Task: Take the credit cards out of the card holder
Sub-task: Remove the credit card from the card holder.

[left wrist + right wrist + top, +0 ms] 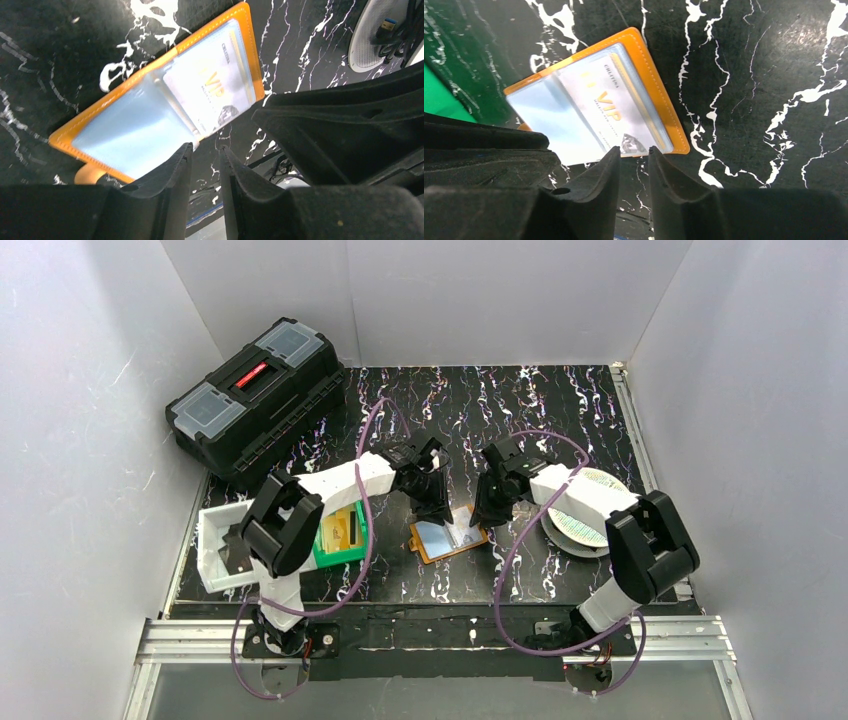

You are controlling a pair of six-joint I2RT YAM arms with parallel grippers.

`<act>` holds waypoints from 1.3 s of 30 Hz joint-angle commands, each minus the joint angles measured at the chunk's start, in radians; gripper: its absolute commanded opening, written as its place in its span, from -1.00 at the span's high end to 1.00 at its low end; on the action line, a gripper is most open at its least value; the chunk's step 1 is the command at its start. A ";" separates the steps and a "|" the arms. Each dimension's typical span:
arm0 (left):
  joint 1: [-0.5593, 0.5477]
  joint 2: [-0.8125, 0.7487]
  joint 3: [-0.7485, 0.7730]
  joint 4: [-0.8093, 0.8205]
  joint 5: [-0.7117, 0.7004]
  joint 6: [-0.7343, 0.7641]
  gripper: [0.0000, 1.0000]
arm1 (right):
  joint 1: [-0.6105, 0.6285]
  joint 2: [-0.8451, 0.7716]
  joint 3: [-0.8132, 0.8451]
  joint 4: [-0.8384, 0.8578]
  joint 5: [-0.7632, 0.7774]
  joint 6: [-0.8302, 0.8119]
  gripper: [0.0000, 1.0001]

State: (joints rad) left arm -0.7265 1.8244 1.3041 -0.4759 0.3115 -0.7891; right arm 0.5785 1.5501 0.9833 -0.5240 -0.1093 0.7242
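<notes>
The orange card holder (446, 538) lies open and flat on the black marbled table, its clear pockets facing up. One credit card (215, 85), pale with gold "VIP" lettering, sits inside the right pocket (610, 109); the left pocket looks empty. My left gripper (205, 148) hovers at the holder's fold edge, jaws a narrow gap apart with nothing between them. My right gripper (634, 150) hangs just off the card's near edge, also narrowly open and empty. In the top view both grippers (432, 502) (490, 508) crowd over the holder's far side.
A green bin (335, 558) holding a gold card (340, 530) sits left of the holder, with a white tray (212, 558) beyond it. A black toolbox (255, 395) stands at the back left. A round white patterned disc (588, 515) lies under the right arm.
</notes>
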 commanded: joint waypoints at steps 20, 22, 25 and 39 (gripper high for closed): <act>0.031 0.095 -0.153 0.263 0.137 -0.026 0.40 | 0.056 0.145 0.005 -0.006 0.016 -0.030 0.62; 0.035 0.104 -0.157 0.274 0.139 -0.025 0.41 | 0.069 0.150 0.007 -0.006 0.007 -0.022 0.63; 0.042 0.108 -0.171 0.291 0.139 -0.029 0.41 | 0.083 0.156 0.005 0.000 -0.018 -0.007 0.63; 0.085 0.010 -0.270 0.369 0.245 -0.052 0.39 | 0.084 0.222 0.038 -0.041 -0.043 0.017 0.67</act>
State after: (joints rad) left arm -0.6571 1.8961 1.0866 -0.1135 0.5213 -0.8444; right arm 0.6544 1.7126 1.0195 -0.5552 -0.1673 0.7319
